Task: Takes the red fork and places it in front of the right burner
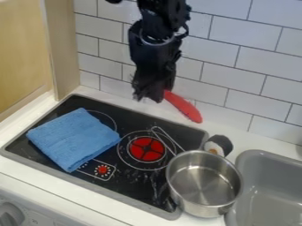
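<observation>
The black gripper (149,95) hangs over the back edge of the stove, in front of the tiled wall. Directly at its right side is a long red utensil (185,107), slanting down to the right over the strip of counter behind the stove. Its upper left end meets or passes behind the gripper, so I cannot tell if it is held, and no fork tines can be made out. The right burner (146,148) shows red near the middle of the black stove (133,183).
A folded blue cloth (75,137) covers much of the stove's left side. A steel pot (203,183) sits over the stove's right edge, its wire handle near the burner. Beside it are a black-and-white object (219,145) and a grey sink (266,187).
</observation>
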`<state>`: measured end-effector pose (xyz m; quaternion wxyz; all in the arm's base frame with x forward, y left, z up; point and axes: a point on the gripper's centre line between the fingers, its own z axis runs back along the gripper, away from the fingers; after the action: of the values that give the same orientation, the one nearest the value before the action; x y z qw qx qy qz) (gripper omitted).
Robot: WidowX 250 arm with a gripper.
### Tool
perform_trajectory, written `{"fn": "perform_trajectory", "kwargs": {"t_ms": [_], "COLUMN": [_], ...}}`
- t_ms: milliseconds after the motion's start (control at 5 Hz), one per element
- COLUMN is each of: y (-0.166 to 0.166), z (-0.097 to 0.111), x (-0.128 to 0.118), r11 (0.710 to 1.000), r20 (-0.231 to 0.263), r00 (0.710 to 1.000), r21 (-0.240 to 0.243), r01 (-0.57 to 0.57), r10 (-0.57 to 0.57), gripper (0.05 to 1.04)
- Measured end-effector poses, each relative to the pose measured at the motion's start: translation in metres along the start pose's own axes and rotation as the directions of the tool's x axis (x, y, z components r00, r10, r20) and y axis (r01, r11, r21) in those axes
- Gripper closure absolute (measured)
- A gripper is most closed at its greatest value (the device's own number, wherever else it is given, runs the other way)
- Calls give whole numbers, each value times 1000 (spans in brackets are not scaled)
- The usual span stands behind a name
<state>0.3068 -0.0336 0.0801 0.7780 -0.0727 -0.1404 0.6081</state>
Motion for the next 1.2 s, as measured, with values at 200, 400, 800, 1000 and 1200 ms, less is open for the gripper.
{"fn": "perform_trajectory", "kwargs": {"t_ms": [200,400,800,1000,1200], "y": [17,33,70,79,87], "z": [7,6,0,-6,-16], "x": [-4,-6,-2,-2,-1], "r11": [1000,999,999,999,998], "r20": [-21,-45,-66,-86,-86], "r00": [1000,998,997,996,996], "r21": [-9,2,32,32,48], "r01": [19,48,44,35,31], "r10": [-19,-48,-42,-33,-27], "gripper": [810,810,810,810,810]}}
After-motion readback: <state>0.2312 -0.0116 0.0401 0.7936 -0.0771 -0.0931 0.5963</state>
